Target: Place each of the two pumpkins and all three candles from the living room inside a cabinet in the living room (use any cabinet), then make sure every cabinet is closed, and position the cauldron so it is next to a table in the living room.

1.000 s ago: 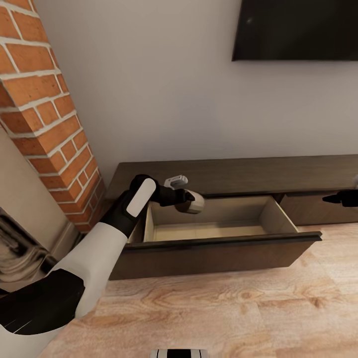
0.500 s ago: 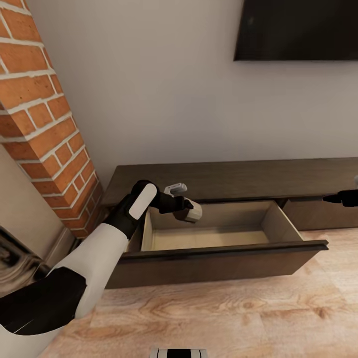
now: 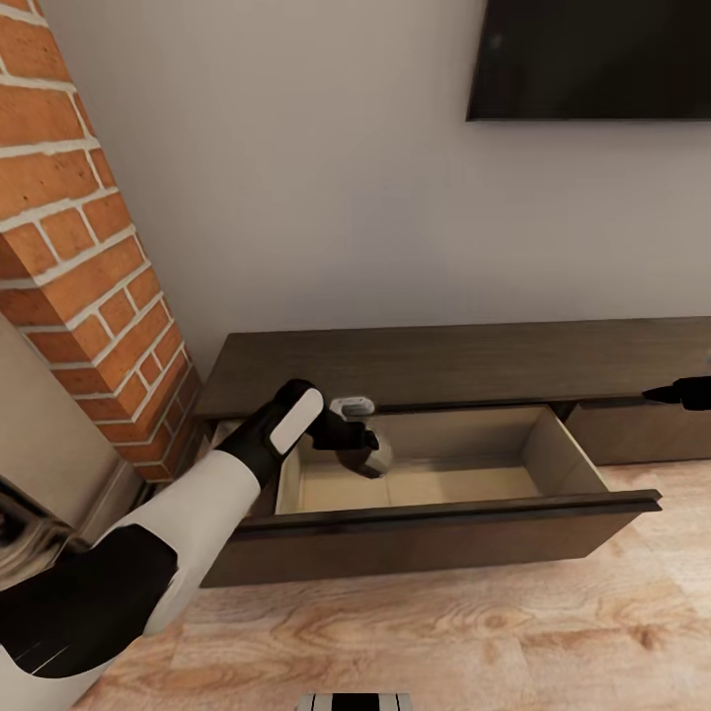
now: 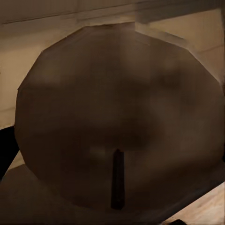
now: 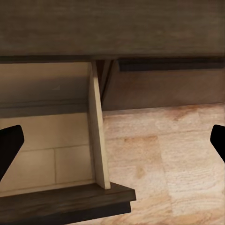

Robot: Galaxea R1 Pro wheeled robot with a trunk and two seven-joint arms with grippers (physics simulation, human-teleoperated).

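The long dark brown cabinet [image 3: 454, 360] stands against the wall with its left drawer [image 3: 434, 528] pulled out. My left gripper [image 3: 367, 449] is shut on a beige candle [image 3: 381, 458], holding it low inside the drawer's left part, above the pale bottom. Up close in the left wrist view, the candle [image 4: 117, 108] shows its round top and dark wick [image 4: 117, 180]. My right gripper [image 3: 679, 393] hovers open at the far right, above the drawer's right wall [image 5: 97, 140], and the right wrist view shows its fingertips [image 5: 9, 145] spread wide. The pumpkins, cauldron and table are out of view.
A red brick column [image 3: 79, 247] stands left of the cabinet. A dark television [image 3: 592, 59] hangs on the wall above. Light wooden floor [image 3: 444, 632] lies in front of the drawer. A closed drawer front [image 3: 642, 430] sits to the right of the open one.
My left gripper has lowered the candle from above the drawer's rim down into it. The view has shifted slightly. The right gripper holds its place.
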